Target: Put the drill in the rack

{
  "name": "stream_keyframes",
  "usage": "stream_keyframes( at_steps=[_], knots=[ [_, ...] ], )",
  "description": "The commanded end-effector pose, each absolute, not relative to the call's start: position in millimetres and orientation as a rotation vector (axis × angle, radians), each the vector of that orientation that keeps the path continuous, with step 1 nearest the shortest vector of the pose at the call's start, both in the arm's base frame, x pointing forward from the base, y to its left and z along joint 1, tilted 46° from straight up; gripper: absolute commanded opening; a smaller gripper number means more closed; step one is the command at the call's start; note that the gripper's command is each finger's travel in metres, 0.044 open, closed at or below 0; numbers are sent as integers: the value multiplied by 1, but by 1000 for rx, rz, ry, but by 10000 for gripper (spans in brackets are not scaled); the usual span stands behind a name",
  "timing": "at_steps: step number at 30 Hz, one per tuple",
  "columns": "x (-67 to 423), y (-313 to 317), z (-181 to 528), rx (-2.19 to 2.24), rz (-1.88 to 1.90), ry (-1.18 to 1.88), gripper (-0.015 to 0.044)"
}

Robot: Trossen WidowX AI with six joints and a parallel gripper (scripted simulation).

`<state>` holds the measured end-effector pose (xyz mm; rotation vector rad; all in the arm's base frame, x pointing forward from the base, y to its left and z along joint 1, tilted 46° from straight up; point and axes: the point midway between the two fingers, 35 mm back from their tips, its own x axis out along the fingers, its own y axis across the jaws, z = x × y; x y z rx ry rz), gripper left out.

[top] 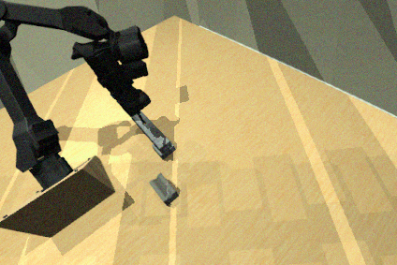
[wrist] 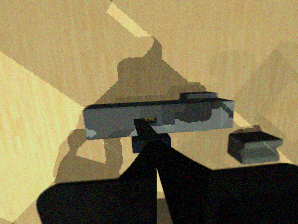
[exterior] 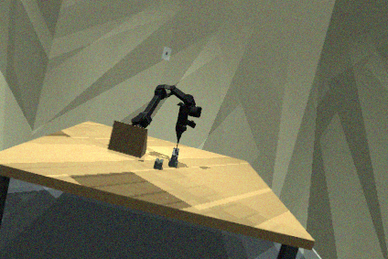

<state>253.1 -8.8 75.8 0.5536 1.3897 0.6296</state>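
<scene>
Pointing straight down over the wooden table point(top: 281, 154), the arm's gripper point(top: 160, 143) has its two dark fingers pressed together with nothing between them, and their joined tip meets the top of a long grey block point(wrist: 160, 119). In the wrist view the fingertips sit at a small notch near the middle of that block's top edge, beside a spot of orange; whether this spot is the key is too small to tell. A low raised piece point(wrist: 199, 96) lies on the right part of the block's top. The drill itself cannot be made out as a separate part.

A smaller grey rack point(top: 164, 188) stands on the table just near of the block, apart from it; in the wrist view it sits to the block's lower right point(wrist: 254, 146). At the left, a brown wedge-shaped box point(top: 61, 198) stands by the arm's base.
</scene>
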Motion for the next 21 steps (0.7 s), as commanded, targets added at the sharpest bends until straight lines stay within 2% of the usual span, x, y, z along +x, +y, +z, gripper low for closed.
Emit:
stream_keyframes(
  at_steps=[1, 21],
  knots=[
    [246, 8, 64, 566, 671, 1435, 0],
    [246, 12, 60, 567, 671, 1435, 0]
  ],
)
